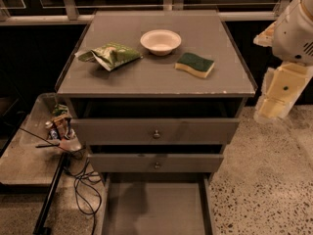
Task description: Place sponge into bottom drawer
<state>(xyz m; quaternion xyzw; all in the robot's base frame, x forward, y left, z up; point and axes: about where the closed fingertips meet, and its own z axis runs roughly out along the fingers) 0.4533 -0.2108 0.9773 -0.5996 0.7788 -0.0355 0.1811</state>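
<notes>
Here, the sponge point(195, 64) lies flat on the grey surface point(146, 84) that tops a drawer cabinet, toward the right half, its dark green scouring face up and a pale yellow foam edge showing along the near side. Just behind it and to the left sits a white bowl point(160, 41), upright and apart from the sponge. Farther left lies a crumpled green-and-white snack bag point(110, 55), close beside the bowl but well apart from the sponge. Below the surface, the upper drawer point(195, 130) and the middle drawer point(195, 163) each show a small round knob and stand slightly pulled out. The bottom drawer point(156, 207) is drawn far out toward the camera, its flat grey floor bare between low side walls. The end effector point(276, 97), cream-coloured and hanging from the white arm, is off the right edge of the cabinet, beside the surface and over the speckled floor point(264, 180), well apart from the sponge; whether it is wide or narrow I cannot tell, and it holds nothing visible. To the left of the cabinet stands a low side table point(24, 160) carrying small clutter, with a dark cable point(85, 192) looping on the ground next to it.
</notes>
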